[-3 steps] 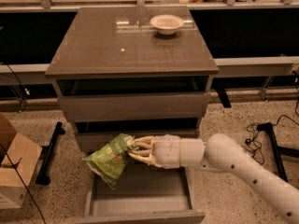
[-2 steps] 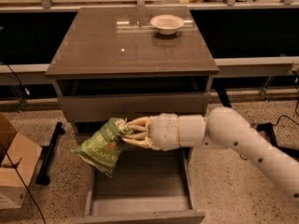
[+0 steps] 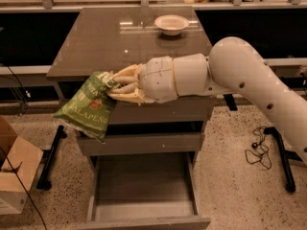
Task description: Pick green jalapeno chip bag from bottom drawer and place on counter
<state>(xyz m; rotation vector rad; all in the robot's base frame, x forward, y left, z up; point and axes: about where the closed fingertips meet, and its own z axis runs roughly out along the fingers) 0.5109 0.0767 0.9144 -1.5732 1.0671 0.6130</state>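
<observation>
My gripper is shut on the top edge of the green jalapeno chip bag. The bag hangs down from it in front of the cabinet's left front corner, about level with the counter's front edge. The counter is the glossy grey-brown slab on top of the cabinet. The bottom drawer is pulled open below, and its pale floor shows nothing on it. My white arm reaches in from the right across the cabinet front.
A white bowl stands at the back right of the counter. A cardboard box sits on the floor at the left. A black stand leg and a cable lie on the speckled floor beside the cabinet.
My gripper has lifted the bag up from just above the open drawer to counter height, moving a little left. The bag hangs about as far below the fingers as before.
</observation>
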